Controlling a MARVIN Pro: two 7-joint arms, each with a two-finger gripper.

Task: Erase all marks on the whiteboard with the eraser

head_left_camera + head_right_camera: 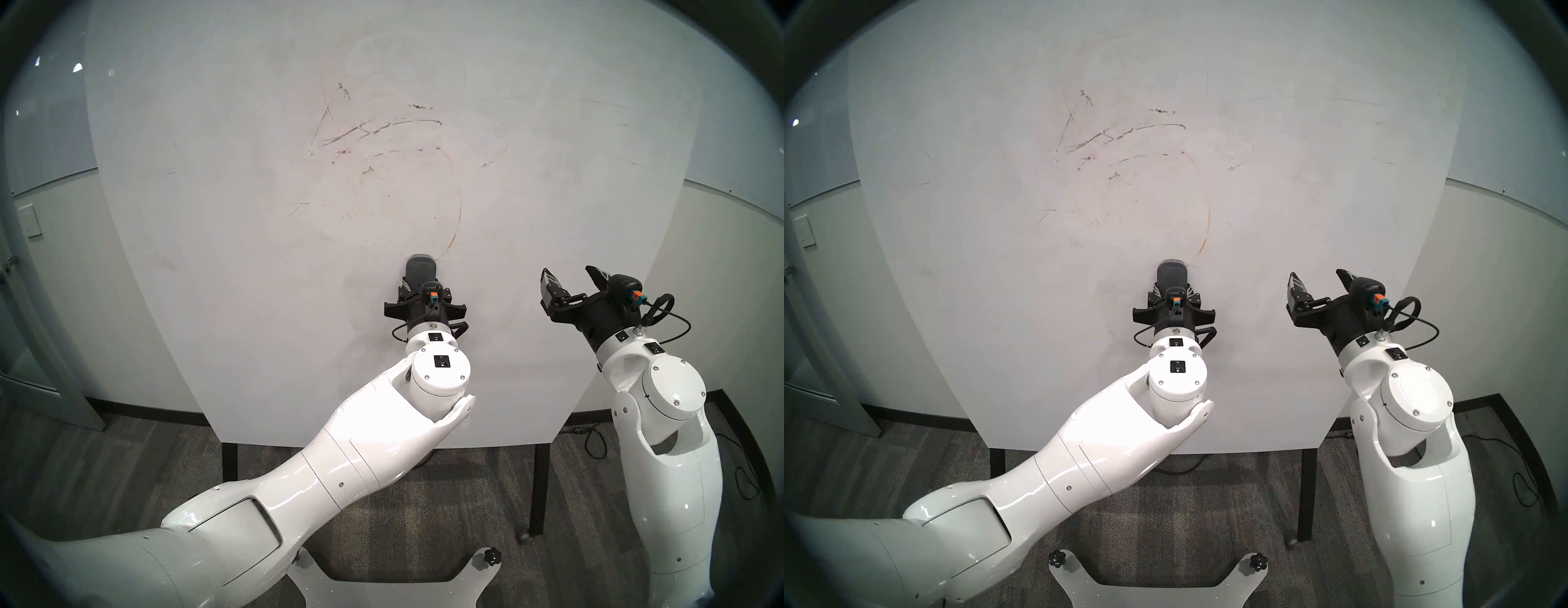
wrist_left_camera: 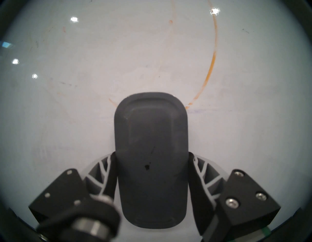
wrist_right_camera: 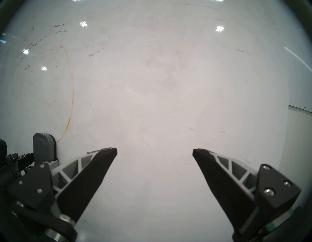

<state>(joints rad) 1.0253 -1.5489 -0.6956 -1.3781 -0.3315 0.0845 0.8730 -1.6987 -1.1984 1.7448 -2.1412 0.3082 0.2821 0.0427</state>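
The eraser hides the bottom of the orange arc in the left wrist view, so only a short end shows on the left, with a long sweep on the right; whether the pad actually touches the whiteboard cannot be told from there. The left gripper fingertips are covered by the eraser in the head views. The whiteboard's top edge is lost in the dark fisheye rim, and its lower middle edge sits behind the left arm. Faint smudges are too pale to trace. A blurred black fitting fills the left wrist view's lower corner
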